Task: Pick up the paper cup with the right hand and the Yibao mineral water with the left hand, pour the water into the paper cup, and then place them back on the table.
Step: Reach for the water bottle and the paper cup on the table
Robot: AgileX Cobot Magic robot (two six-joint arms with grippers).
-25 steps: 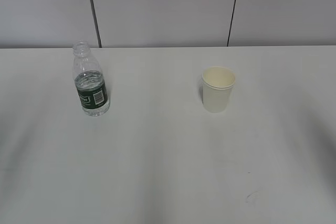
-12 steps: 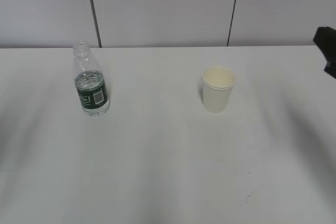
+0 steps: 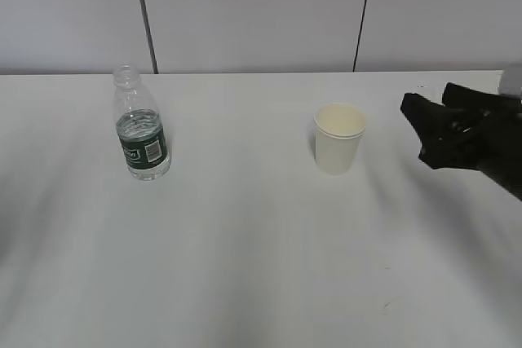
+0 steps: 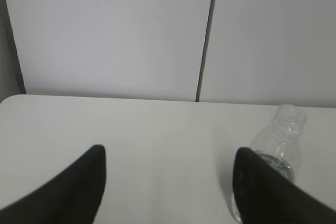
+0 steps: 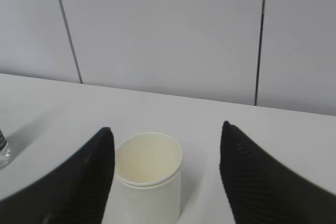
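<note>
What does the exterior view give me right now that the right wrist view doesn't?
Exterior only: the whole bottle upright at left, the right gripper from outside, apart from the cup, and the bare table in front. Right wrist only: open fingers on either side of the cup, the cup left of centre, near the left one. Both: the upright cup, the table, the panelled wall.

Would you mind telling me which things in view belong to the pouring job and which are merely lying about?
Belonging to the job:
- paper cup, standing upright
- Yibao mineral water, upright, capless
- right gripper, open, beside the cup and apart from it
- left gripper, open, bottle to its right
- table

Lying about:
- nothing; only the panelled wall behind
</note>
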